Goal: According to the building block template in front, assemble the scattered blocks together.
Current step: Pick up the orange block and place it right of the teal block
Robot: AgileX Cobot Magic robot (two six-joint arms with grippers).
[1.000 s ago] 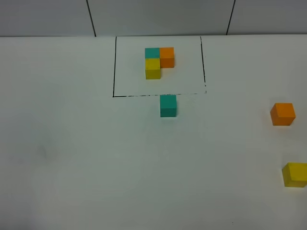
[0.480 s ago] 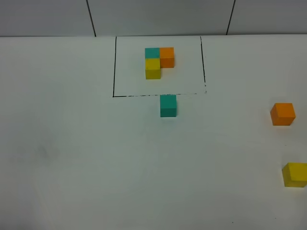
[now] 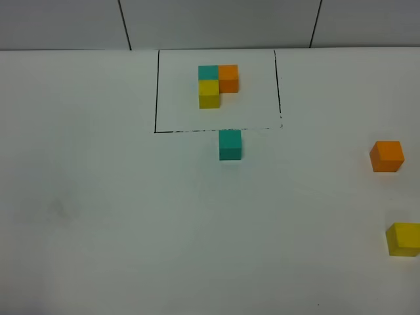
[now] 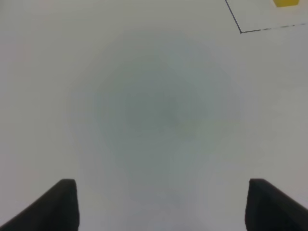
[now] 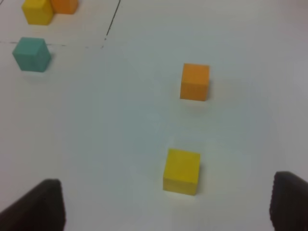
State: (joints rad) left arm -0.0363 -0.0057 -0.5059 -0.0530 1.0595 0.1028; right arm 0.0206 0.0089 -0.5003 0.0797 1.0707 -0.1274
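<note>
The template [image 3: 217, 84] is a teal, orange and yellow L inside a black-lined rectangle at the table's far middle. The loose teal cube [image 3: 230, 144] sits just in front of the frame's near line. The loose orange cube [image 3: 386, 156] and the loose yellow cube [image 3: 402, 239] lie at the right edge. Neither gripper shows in the high view. My right gripper [image 5: 166, 207] is open and empty, with the yellow cube [image 5: 181, 171] ahead of it, the orange cube [image 5: 195, 82] farther on and the teal cube [image 5: 31, 54] beyond. My left gripper [image 4: 161, 204] is open over bare table.
The white table [image 3: 131, 216] ends at a grey panelled wall [image 3: 216, 23] behind the template. A corner of the black frame [image 4: 240, 32] and a bit of the template's yellow cube [image 4: 287, 3] show in the left wrist view.
</note>
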